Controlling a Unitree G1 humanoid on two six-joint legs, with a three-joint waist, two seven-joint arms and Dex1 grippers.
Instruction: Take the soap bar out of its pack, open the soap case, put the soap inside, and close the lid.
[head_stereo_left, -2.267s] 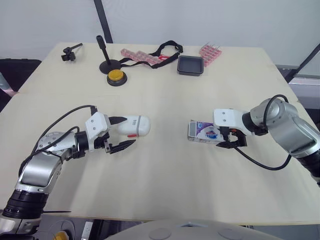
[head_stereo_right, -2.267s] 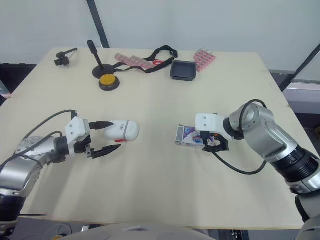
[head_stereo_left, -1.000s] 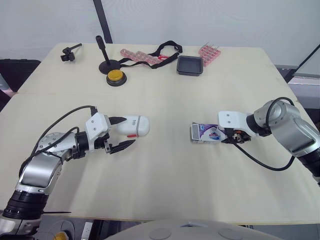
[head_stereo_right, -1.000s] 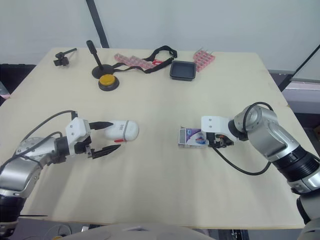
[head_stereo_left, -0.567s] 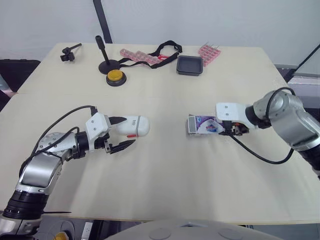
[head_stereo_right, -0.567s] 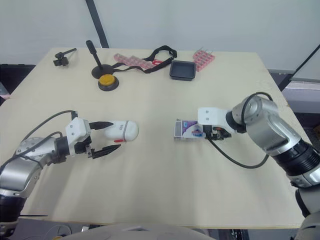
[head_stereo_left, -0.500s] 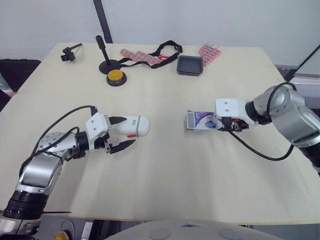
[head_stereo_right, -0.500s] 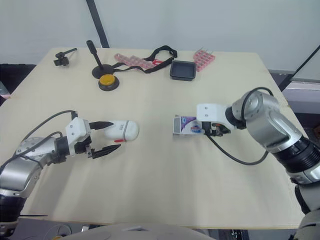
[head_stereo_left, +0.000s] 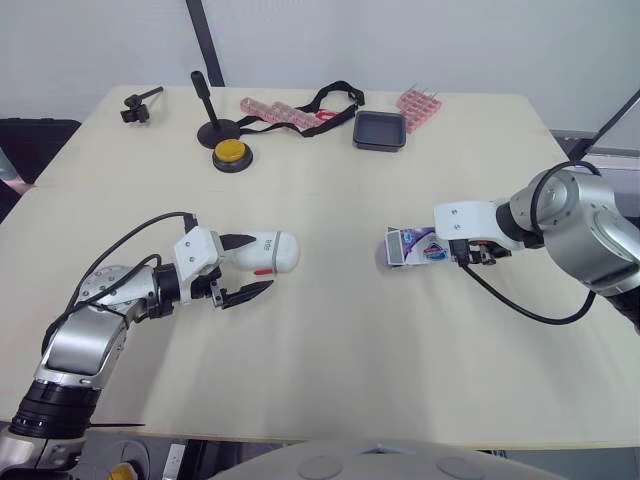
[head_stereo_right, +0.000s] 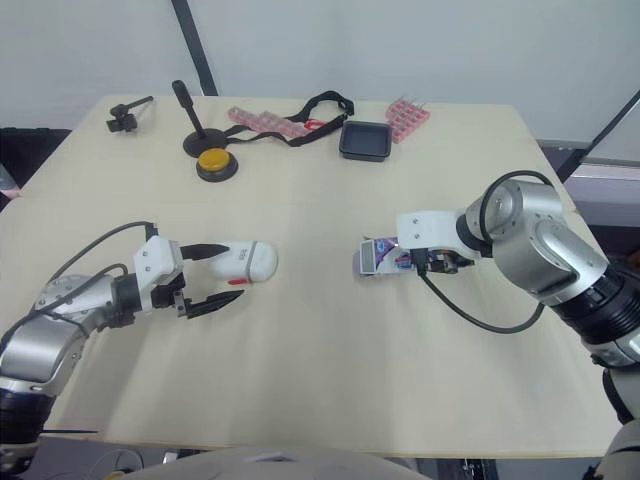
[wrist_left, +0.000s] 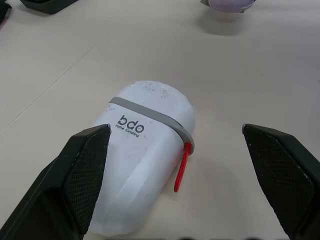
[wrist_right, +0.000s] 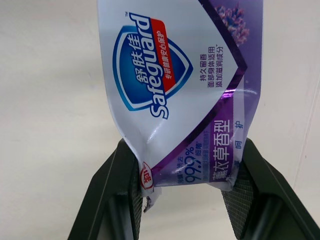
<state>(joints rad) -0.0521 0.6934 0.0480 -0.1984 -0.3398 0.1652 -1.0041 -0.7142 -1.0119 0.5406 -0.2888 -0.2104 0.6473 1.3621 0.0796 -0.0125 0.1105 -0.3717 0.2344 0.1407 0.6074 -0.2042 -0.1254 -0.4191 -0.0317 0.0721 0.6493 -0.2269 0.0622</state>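
The left gripper (head_stereo_left: 255, 264) has its fingers (wrist_left: 86, 176) spread: one touches the closed white soap case (head_stereo_left: 268, 252) lying on the desk (head_stereo_left: 330, 350), the other stands apart from it. Well to the right of the soap case, the right gripper (head_stereo_left: 470, 252) pinches one end of the purple-and-white soap pack (head_stereo_left: 418, 246).
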